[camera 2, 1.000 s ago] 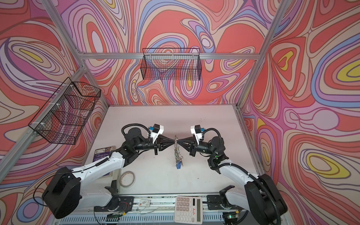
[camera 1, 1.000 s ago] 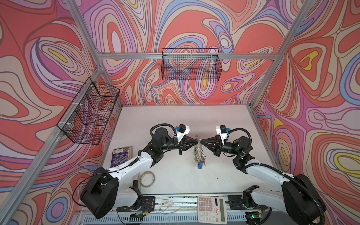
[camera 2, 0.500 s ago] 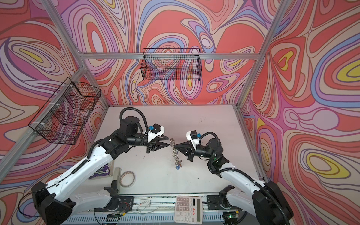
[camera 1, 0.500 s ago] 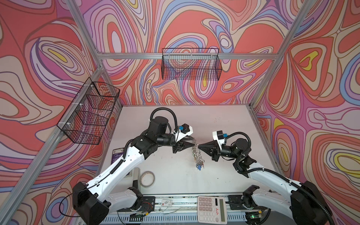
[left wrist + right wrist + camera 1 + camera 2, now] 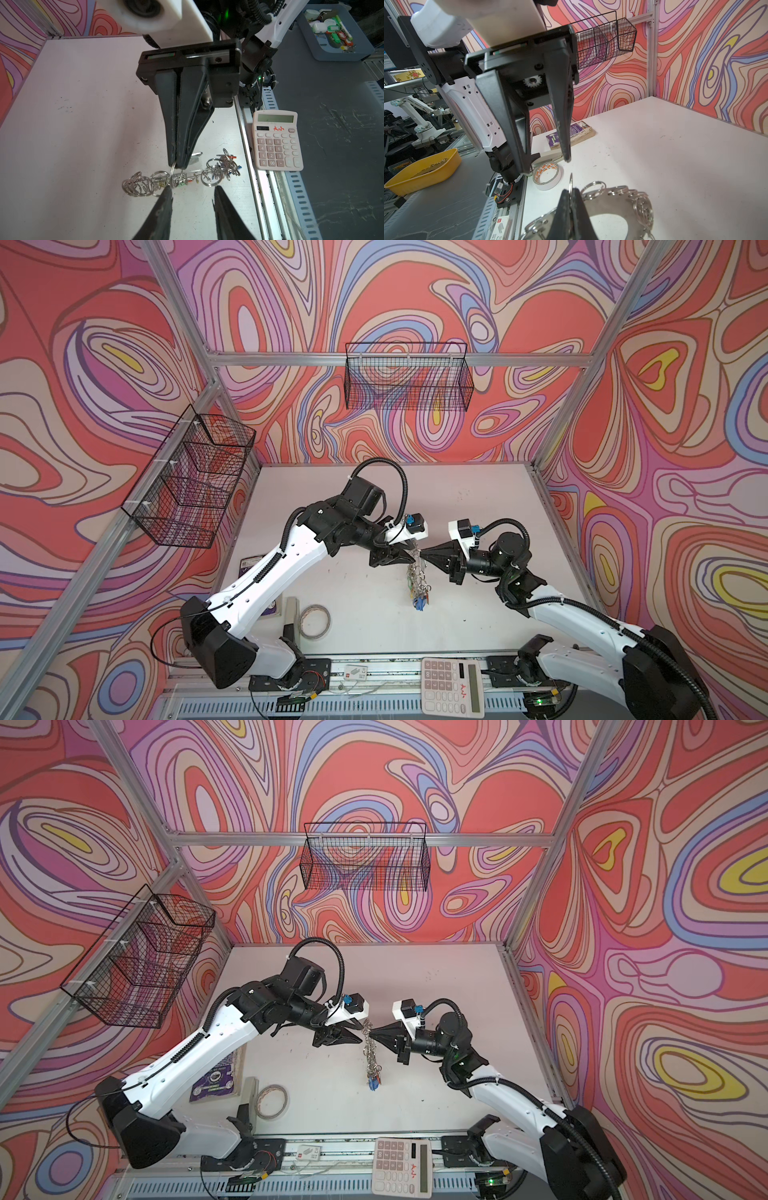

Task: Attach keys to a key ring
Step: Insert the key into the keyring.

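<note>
Since a second ago the left tool (image 5: 192, 190) has let go, swung clear and come back; its jaws are now parted close beside the key ring (image 5: 612, 204). Nearest the front rail, a tape roll (image 5: 550, 186) lies unused on the table (image 5: 490, 489). Beyond it, the right tool (image 5: 177, 163) is clamped on one small split ring at the rim. The key ring therefore hangs edge-on above mid-table, probably steadied for the left tool's next pinch. It is a flat silver disc with a wide hole, fringed with split rings. The colour-tagged keys (image 5: 419, 601) dangle lowest.
</note>
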`<act>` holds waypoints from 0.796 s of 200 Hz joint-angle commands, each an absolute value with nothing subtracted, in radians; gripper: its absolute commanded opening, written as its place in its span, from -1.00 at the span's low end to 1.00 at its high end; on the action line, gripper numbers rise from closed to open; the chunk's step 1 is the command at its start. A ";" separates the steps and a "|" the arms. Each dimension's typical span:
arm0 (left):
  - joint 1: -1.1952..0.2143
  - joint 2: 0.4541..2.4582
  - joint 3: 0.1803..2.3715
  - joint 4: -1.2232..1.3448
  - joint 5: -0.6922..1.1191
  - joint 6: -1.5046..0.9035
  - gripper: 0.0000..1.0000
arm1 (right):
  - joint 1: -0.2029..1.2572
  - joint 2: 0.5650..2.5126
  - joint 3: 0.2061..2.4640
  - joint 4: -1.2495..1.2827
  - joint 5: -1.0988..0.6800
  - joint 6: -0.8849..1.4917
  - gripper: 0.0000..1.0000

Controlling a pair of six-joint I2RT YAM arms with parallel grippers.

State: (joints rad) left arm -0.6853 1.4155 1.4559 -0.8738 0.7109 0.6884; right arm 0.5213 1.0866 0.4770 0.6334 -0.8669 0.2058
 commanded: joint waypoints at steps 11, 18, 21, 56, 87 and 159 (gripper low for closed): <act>-0.699 1.446 1.507 -0.946 0.684 0.729 -0.28 | 0.534 1.089 0.518 0.673 -0.865 0.189 -1.00; -0.703 1.451 1.511 -0.947 0.682 0.729 -0.29 | 0.534 1.090 0.517 0.673 -0.868 0.189 -1.00; -0.705 1.453 1.513 -0.948 0.680 0.729 -0.30 | 0.534 1.089 0.518 0.673 -0.868 0.190 -1.00; -0.710 1.468 1.515 -0.940 0.664 0.729 -0.34 | 0.534 1.094 0.523 0.673 -0.870 0.190 -1.00; -0.715 1.480 1.516 -0.927 0.636 0.725 -0.34 | 0.535 1.094 0.520 0.675 -0.874 0.193 -1.00; -0.719 1.496 1.518 -0.921 0.644 0.728 -0.50 | 0.537 1.098 0.518 0.680 -0.874 0.201 -1.00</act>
